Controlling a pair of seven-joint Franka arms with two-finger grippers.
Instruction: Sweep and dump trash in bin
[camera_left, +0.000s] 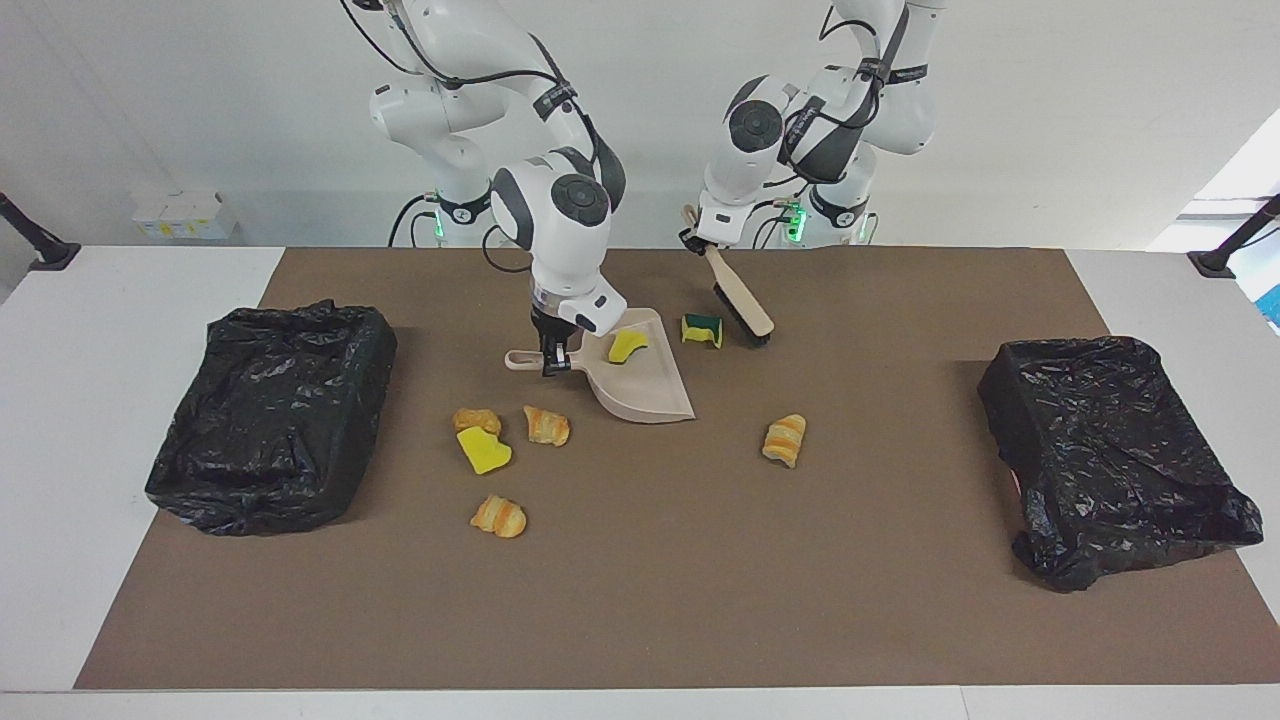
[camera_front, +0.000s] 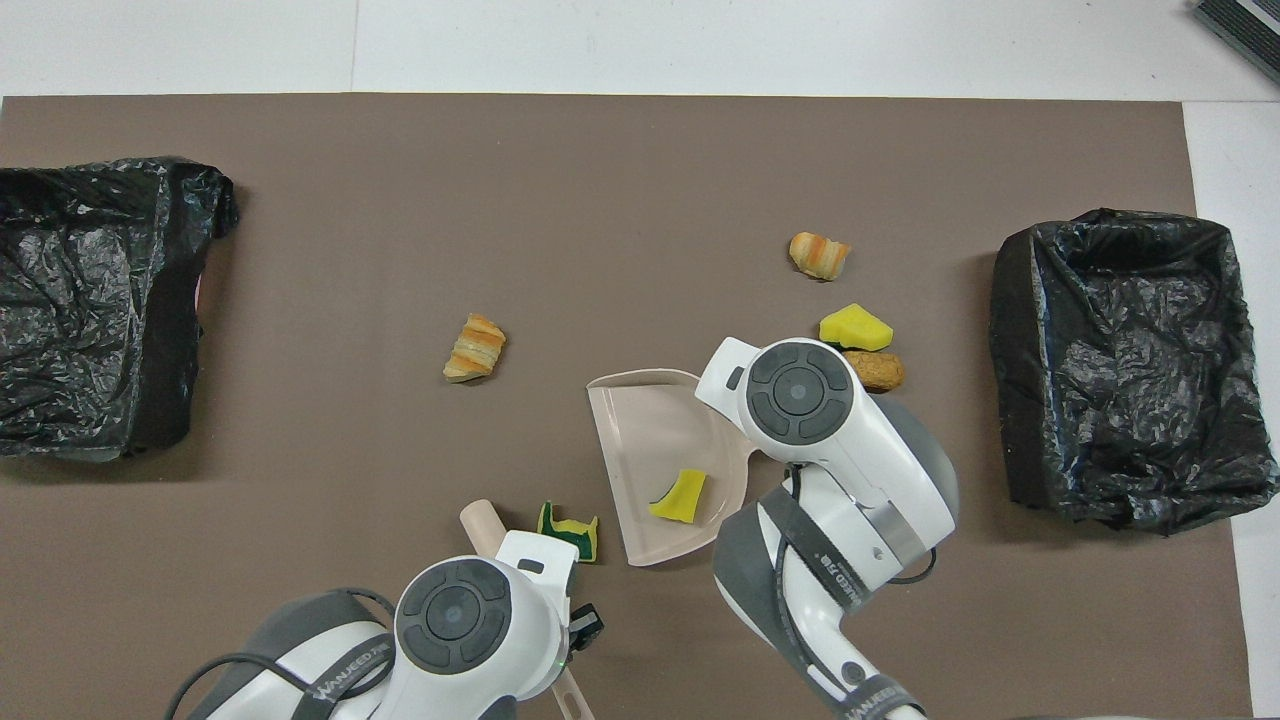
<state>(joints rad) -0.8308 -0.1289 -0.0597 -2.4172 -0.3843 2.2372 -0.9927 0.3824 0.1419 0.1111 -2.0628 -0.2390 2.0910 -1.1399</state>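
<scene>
My right gripper (camera_left: 553, 366) is shut on the handle of the beige dustpan (camera_left: 645, 390), which rests on the mat and also shows in the overhead view (camera_front: 645, 430). One yellow sponge bit (camera_left: 627, 346) lies in the pan. My left gripper (camera_left: 697, 238) is shut on the handle of the brush (camera_left: 742, 305), whose bristles are down beside the green-backed sponge (camera_left: 702, 329), next to the pan. Two pastry pieces (camera_left: 546, 425) (camera_left: 476, 420), a yellow sponge bit (camera_left: 484, 452) and another pastry (camera_left: 498, 517) lie farther from the robots than the pan. One pastry (camera_left: 785, 439) lies toward the left arm's end.
Two bins lined with black bags stand on the brown mat: one at the right arm's end (camera_left: 270, 415), one at the left arm's end (camera_left: 1115, 460). The mat's edge farthest from the robots borders white table (camera_left: 640, 700).
</scene>
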